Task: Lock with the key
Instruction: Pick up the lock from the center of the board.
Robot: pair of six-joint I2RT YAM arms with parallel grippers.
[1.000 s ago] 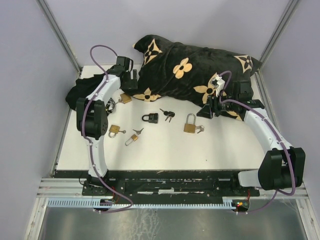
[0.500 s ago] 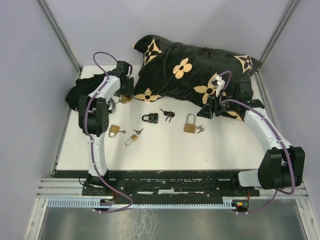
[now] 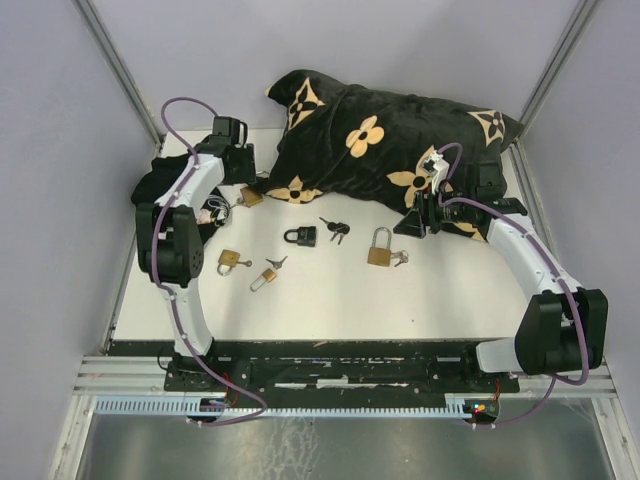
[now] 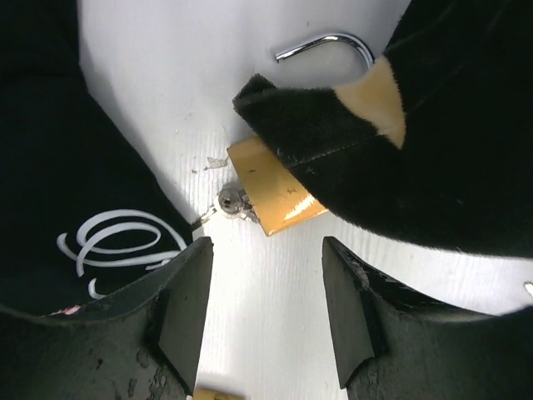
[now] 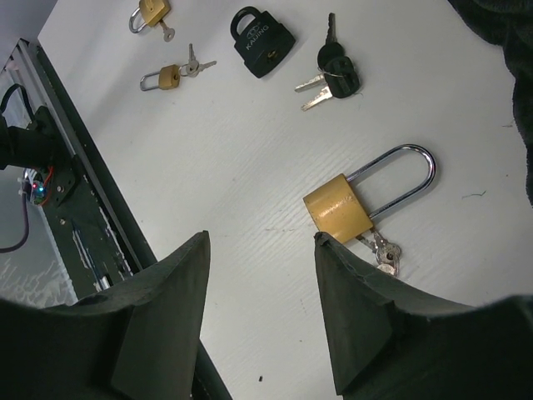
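A brass padlock [image 4: 275,196] lies half under the corner of the black patterned cushion [image 4: 433,142]. Its shackle [image 4: 329,46] is swung open and a key [image 4: 231,202] is in its keyhole. It also shows in the top view [image 3: 250,196]. My left gripper [image 4: 265,317] is open and empty just short of it, at the back left [image 3: 240,172]. My right gripper [image 5: 262,308] is open and empty above the table near a larger brass padlock [image 5: 337,208], which has keys [image 5: 381,250] at its base; the gripper sits by the cushion edge [image 3: 412,222].
A black padlock [image 3: 300,236] and black-headed keys [image 3: 335,230] lie mid-table. Two small brass padlocks [image 3: 232,262] [image 3: 265,276] with keys lie front left. A black cloth [image 4: 50,167] lies left of the left gripper. The cushion [image 3: 390,140] fills the back.
The left arm has moved slightly left, and its gripper is still by the cushion corner. The right arm and the padlocks have not moved.
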